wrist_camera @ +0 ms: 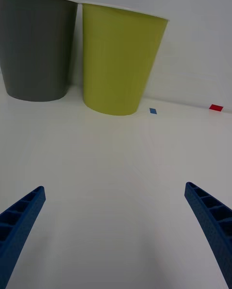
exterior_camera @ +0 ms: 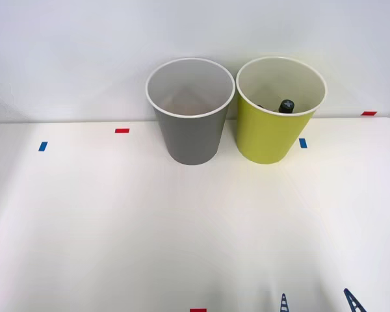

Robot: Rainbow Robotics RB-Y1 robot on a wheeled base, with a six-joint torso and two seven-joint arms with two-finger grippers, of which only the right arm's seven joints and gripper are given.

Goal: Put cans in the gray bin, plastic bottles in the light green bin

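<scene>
The gray bin (exterior_camera: 190,123) (wrist_camera: 36,47) stands at the back of the white table, and I see nothing inside it. To its right the light green bin (exterior_camera: 276,120) (wrist_camera: 121,59) holds a plastic bottle (exterior_camera: 286,106), of which a black cap shows below the rim. No cans are in sight. My right gripper (exterior_camera: 317,303) (wrist_camera: 116,231) is open and holds nothing, low over the table near its front edge, well short of both bins. Its blue fingertips (exterior_camera: 284,301) just show in the front view.
Small red tape marks (exterior_camera: 121,130) and blue tape marks (exterior_camera: 43,146) lie on the table (exterior_camera: 117,221). Another blue mark (exterior_camera: 303,143) sits beside the green bin. A white wall rises right behind the bins.
</scene>
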